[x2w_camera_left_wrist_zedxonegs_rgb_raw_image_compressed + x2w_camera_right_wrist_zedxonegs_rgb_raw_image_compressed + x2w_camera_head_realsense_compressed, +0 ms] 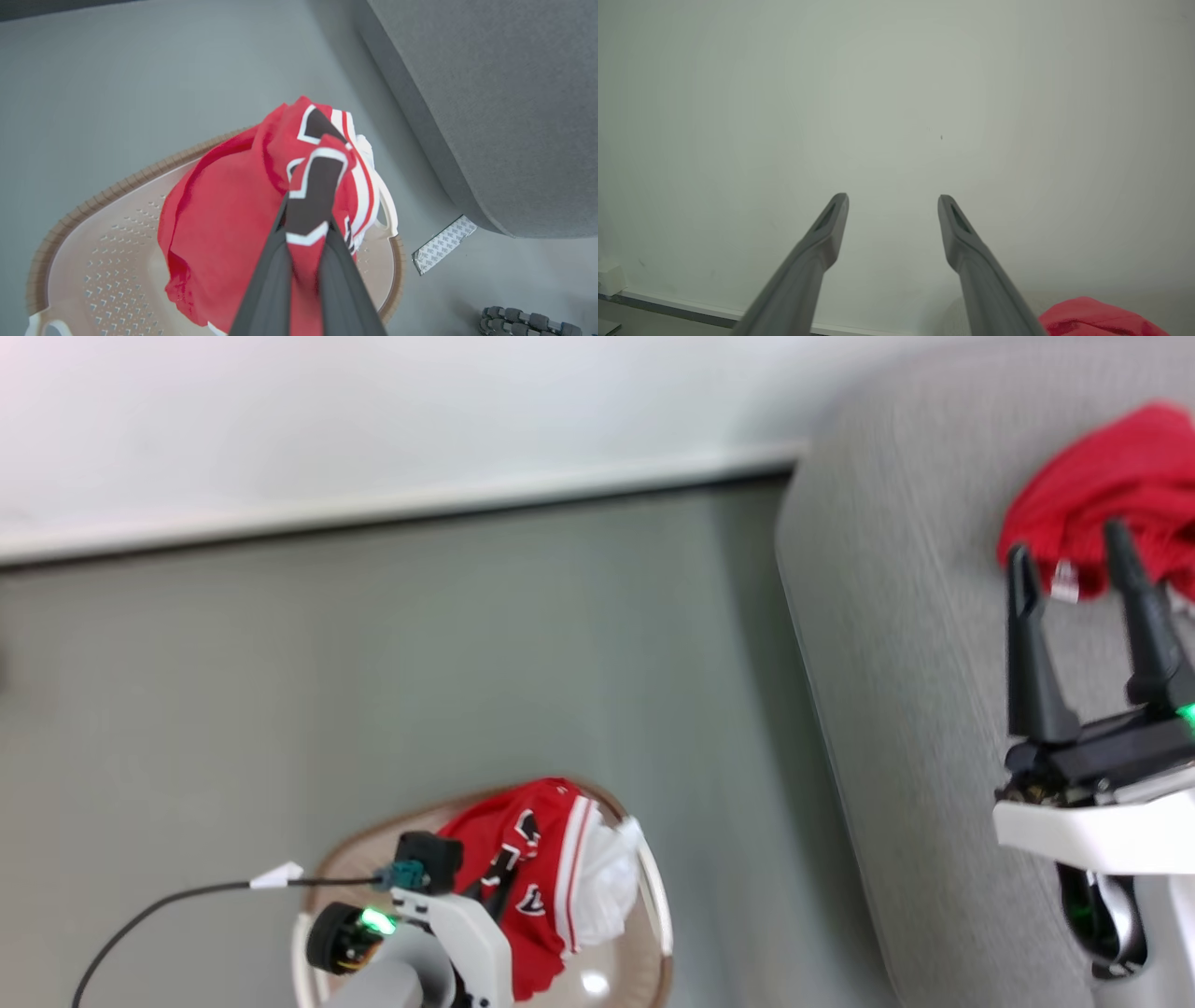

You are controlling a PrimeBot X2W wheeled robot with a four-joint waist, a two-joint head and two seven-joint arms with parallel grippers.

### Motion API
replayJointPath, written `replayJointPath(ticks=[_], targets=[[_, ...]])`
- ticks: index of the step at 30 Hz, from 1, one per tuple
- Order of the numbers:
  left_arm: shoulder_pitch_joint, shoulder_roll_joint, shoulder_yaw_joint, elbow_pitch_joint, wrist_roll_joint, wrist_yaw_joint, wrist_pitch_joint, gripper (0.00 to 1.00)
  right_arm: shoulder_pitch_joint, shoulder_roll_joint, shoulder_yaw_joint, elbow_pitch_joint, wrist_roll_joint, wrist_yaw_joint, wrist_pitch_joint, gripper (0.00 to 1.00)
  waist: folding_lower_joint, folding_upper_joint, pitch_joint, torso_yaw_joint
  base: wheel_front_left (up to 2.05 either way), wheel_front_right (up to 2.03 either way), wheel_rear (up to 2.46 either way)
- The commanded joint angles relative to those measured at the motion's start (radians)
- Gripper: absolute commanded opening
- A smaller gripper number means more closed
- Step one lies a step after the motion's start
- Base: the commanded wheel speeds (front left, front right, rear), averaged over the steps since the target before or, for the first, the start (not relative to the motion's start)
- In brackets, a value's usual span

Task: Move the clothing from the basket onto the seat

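Observation:
A red jersey (224,210) with white trim and a black, white-edged number hangs bunched over the cream basket (93,242). My left gripper (306,219) is shut on a fold of it at the number. From the head, the same jersey (532,859) rises from the brown-rimmed basket (653,915) at the bottom, with my left gripper (504,877) partly hidden in the cloth. A second red garment (1120,476) lies crumpled on the grey seat (896,616) at the right. My right gripper (1069,555) stands open just in front of it, holding nothing. The right wrist view has that gripper (893,200) facing a pale wall, the red garment (1101,319) at its lower right.
Grey floor (420,644) lies between the basket and the seat, with a white skirting board (373,509) and wall behind. A strip of patterned tape (444,242) lies on the floor by the seat's corner. A black ribbed part (528,322) shows at the lower right.

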Motion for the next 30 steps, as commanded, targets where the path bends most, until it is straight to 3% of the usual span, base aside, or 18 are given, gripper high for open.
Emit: replayJointPath(ticks=[1, 13, 20, 30], targets=[[0.024, 0.012, -0.012, -0.017, -0.02, 0.001, -0.013, 0.0, 0.023, -0.014, 0.005, 0.008, 0.012, -0.002, -0.002, 1.0, 0.0002, 0.0, -0.117, 0.065, 0.0, 0.0, 0.0], [0.089, 0.101, -0.02, -0.296, -0.086, 0.002, -0.041, 0.0, 0.117, -0.018, 0.038, 0.066, 0.036, -0.002, -0.002, 1.0, 0.0002, 0.0, -0.304, 0.108, 0.0, 0.0, 0.0], [0.104, 0.157, 0.014, -0.523, -0.061, 0.054, -0.041, 0.0, 0.168, -0.005, 0.064, 0.089, 0.053, -0.002, -0.002, 1.0, 0.0002, 0.0, -0.36, 0.122, 0.0, 0.0, 0.0], [0.046, 0.23, 0.048, -0.867, -0.041, 0.142, 0.053, 0.0, 0.216, 0.02, 0.068, 0.099, 0.061, -0.002, -0.002, 1.0, 0.0002, 0.0, -0.378, 0.144, 0.0, 0.0, 0.0]])
